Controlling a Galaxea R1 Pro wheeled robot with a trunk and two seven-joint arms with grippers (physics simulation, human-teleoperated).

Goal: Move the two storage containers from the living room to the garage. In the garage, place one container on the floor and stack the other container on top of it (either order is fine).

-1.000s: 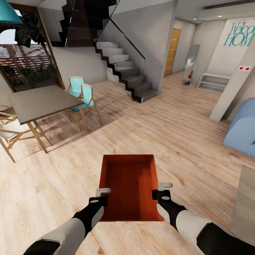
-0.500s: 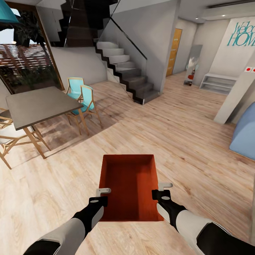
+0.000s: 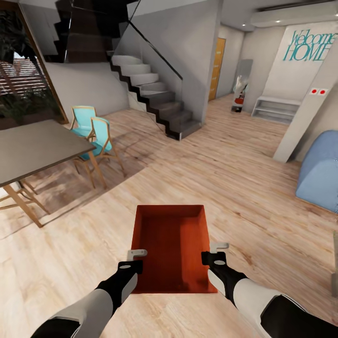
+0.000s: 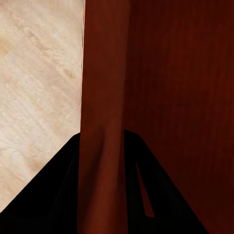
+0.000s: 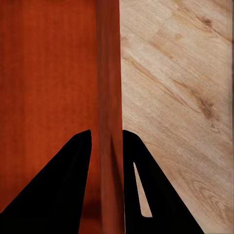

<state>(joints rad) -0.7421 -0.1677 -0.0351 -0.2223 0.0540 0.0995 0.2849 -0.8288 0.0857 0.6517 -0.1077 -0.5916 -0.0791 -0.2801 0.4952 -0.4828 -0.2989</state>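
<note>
One orange-red storage container [image 3: 170, 244], open-topped and empty, hangs level in front of me over the living room's light wood-plank floor [image 3: 225, 178]. My left gripper [image 3: 133, 259] is shut on its left wall. My right gripper [image 3: 214, 252] is shut on its right wall. In the left wrist view the thin container wall [image 4: 105, 97] runs between the dark fingers [image 4: 58, 195] of the left gripper [image 4: 102, 139]. In the right wrist view, the container wall [image 5: 108, 73] is likewise pinched in the right gripper [image 5: 106, 134]. The garage is out of view.
A dining table [image 3: 33, 150] with turquoise chairs [image 3: 91, 131] stands at the left. A dark staircase [image 3: 155, 98] rises ahead, with an oak door [image 3: 216, 68] down the passage beyond it. A blue sofa [image 3: 321, 173], a white pillar [image 3: 305, 112] and a low white shelf [image 3: 272, 108] are at the right.
The whole view has shifted: table, chairs and stairs slid left and more of the blue sofa shows, so the camera moved. The container and both grippers keep the same pose.
</note>
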